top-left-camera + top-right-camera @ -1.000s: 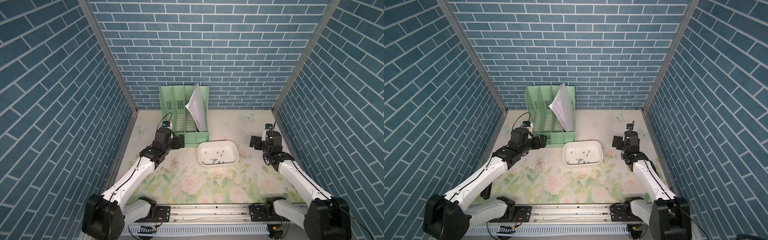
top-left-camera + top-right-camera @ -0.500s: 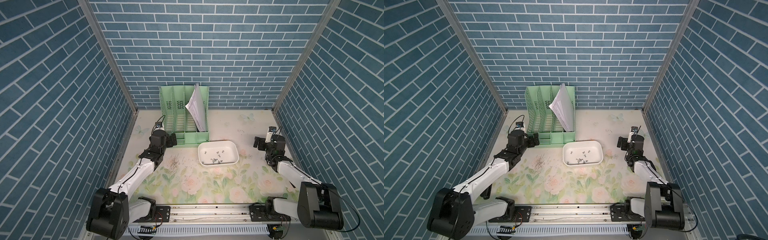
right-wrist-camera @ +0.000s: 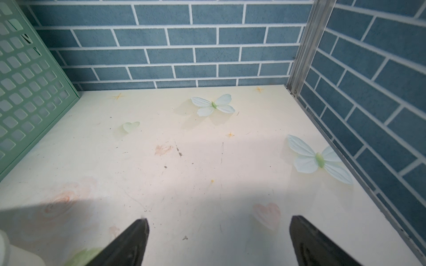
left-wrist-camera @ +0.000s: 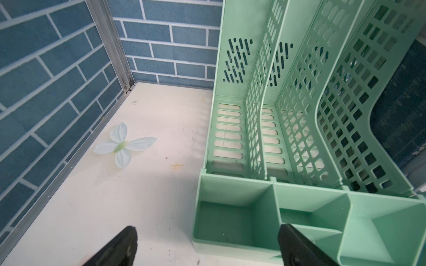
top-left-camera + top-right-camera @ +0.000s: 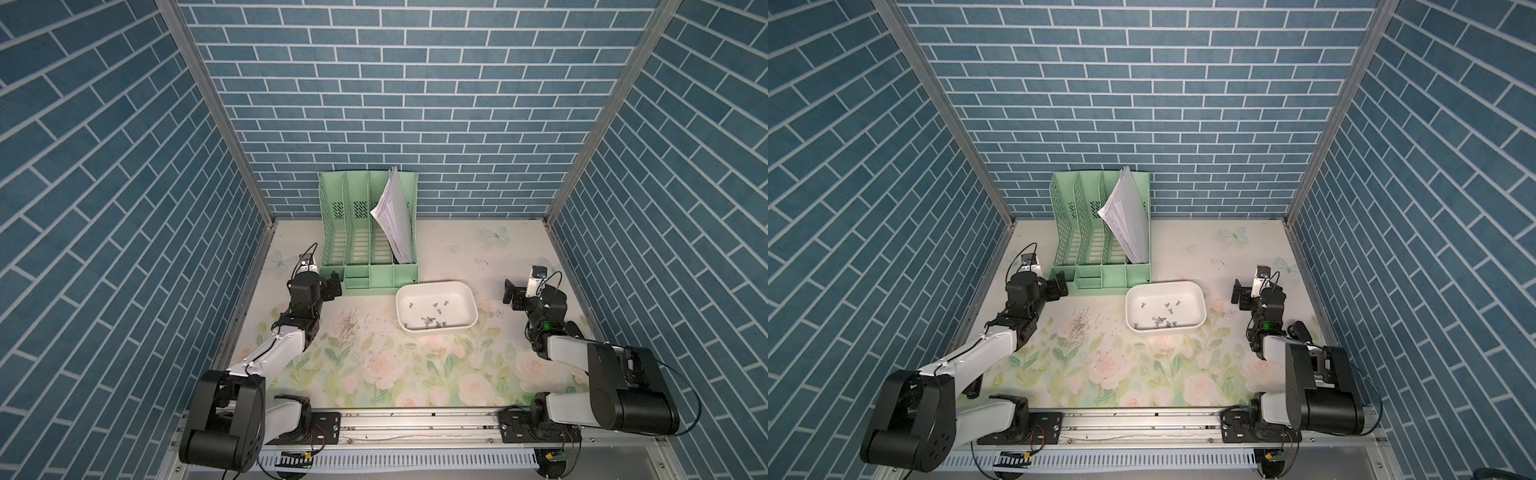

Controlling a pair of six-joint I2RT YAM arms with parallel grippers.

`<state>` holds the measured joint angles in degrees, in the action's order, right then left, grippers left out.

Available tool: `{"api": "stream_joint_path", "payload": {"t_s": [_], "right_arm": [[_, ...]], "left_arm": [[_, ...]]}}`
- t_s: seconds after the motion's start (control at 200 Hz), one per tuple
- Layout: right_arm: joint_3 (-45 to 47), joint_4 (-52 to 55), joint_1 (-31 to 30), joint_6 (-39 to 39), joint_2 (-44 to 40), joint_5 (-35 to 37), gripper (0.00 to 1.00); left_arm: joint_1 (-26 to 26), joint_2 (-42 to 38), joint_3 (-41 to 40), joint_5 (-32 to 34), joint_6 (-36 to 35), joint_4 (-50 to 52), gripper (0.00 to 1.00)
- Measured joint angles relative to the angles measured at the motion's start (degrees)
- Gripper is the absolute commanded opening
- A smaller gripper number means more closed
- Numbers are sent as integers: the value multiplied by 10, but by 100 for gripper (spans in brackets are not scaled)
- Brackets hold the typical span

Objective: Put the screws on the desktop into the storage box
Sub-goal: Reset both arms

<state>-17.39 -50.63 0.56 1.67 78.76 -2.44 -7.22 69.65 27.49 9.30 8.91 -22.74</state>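
Observation:
The white storage box (image 5: 434, 331) (image 5: 1166, 330) sits near the middle of the floral desktop (image 5: 457, 257). Several small dark screws (image 5: 432, 322) (image 5: 1160, 321) lie on its floor. I make out no loose screw on the desktop. My left gripper (image 5: 334, 286) (image 5: 1059, 286) hovers open and empty at the organiser's front left corner, left of the box. In the left wrist view the left gripper (image 4: 208, 228) has its jaws wide apart. My right gripper (image 5: 510, 297) (image 5: 1239, 297) stands open and empty to the right of the box. The right gripper (image 3: 220, 220) shows only bare desktop between its fingers.
A mint-green file organiser (image 5: 370, 232) (image 4: 299, 138) holding white papers (image 5: 395, 220) stands behind the box against the back wall. A patch of dark scratch marks (image 5: 349, 328) lies left of the box. Blue brick walls close in three sides, and a metal rail (image 5: 415, 419) runs along the front.
Both arms have folded lower and back toward their bases. The left gripper has drawn slightly left, the right slightly nearer the front. Both have stayed open and empty.

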Motion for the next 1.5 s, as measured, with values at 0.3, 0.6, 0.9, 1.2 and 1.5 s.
{"api": "stream_joint_path", "payload": {"t_s": [0.3, 0.6, 0.9, 1.2, 1.5], "right_arm": [[47, -150, 0, -7, 52, -18, 100], [51, -212, 0, -22, 86, -50, 100], [51, -224, 0, -22, 87, -56, 100], [51, -227, 0, -22, 87, -56, 100], [51, -227, -7, -22, 87, -46, 100]], "left_arm": [[43, 4, -80, -34, -34, -154, 100], [64, 93, -162, -69, -60, -372, 100], [66, 171, -161, -94, -77, -480, 100], [66, 172, -160, -98, -83, -492, 100], [66, 172, -160, -100, -83, -493, 100]]}}
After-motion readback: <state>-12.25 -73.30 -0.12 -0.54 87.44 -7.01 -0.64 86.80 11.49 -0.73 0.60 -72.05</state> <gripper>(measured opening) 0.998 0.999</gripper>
